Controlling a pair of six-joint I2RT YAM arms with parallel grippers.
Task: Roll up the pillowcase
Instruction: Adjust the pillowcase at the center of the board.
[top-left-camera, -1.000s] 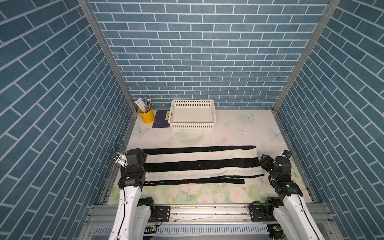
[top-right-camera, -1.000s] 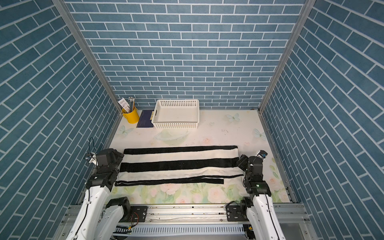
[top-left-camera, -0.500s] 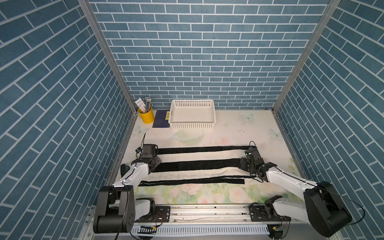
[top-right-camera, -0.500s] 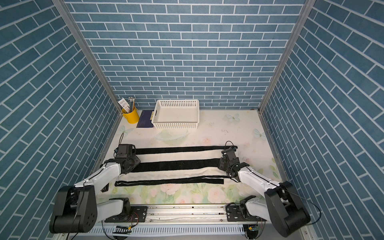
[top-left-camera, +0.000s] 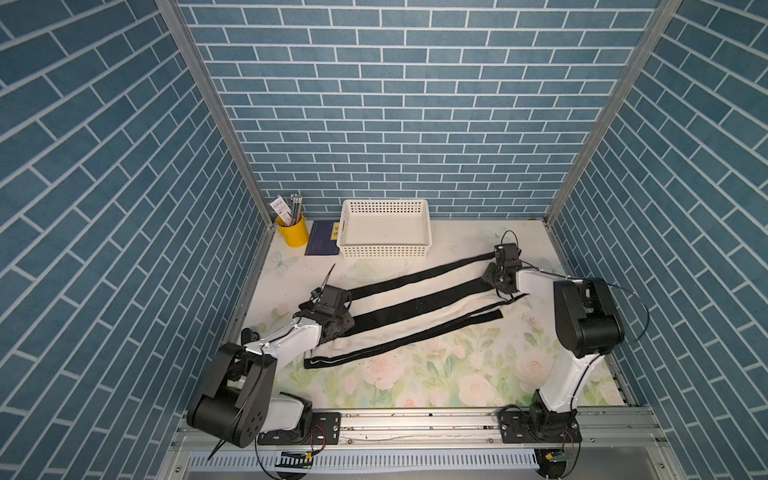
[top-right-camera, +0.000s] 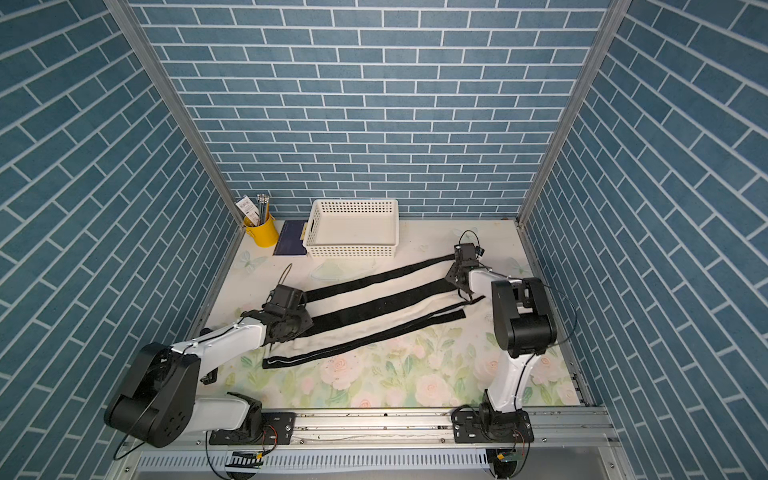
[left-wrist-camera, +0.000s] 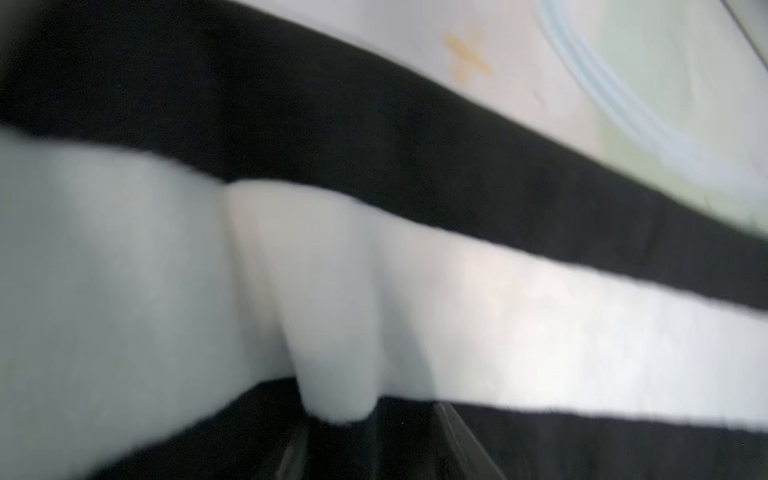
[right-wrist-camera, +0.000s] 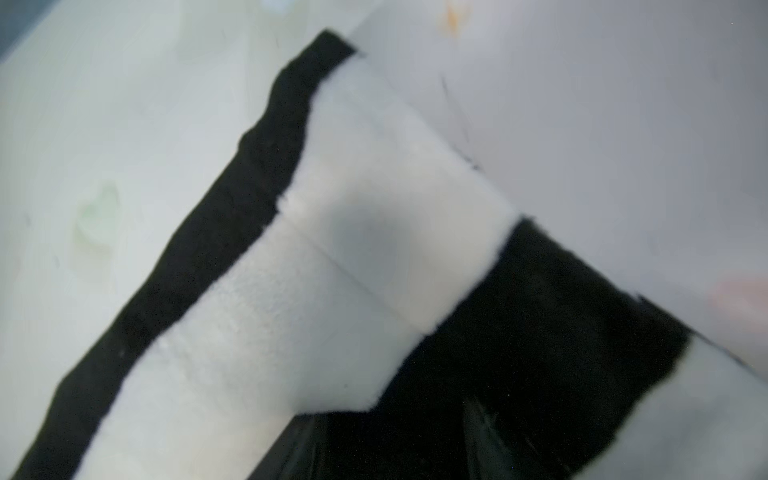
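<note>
The left hand (top-left-camera: 338, 322) is clamped on the pillowcase (top-left-camera: 415, 306) at its 8 o'clock end, and the left wrist view shows a pinched ridge of cream cloth running into it. The right hand (top-left-camera: 494, 277) grips the 2 o'clock end at a black stripe. The striped cloth lies slanted and unrolled across the floral desk (top-left-camera: 457, 374), with the white basket (top-left-camera: 384, 250) near at 12 o'clock.

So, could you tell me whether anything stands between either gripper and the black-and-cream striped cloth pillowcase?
Nothing visible does. The left gripper and right gripper are both down on the striped pillowcase, at opposite ends. The white perforated plastic basket stands beyond its far edge, apart.
</note>
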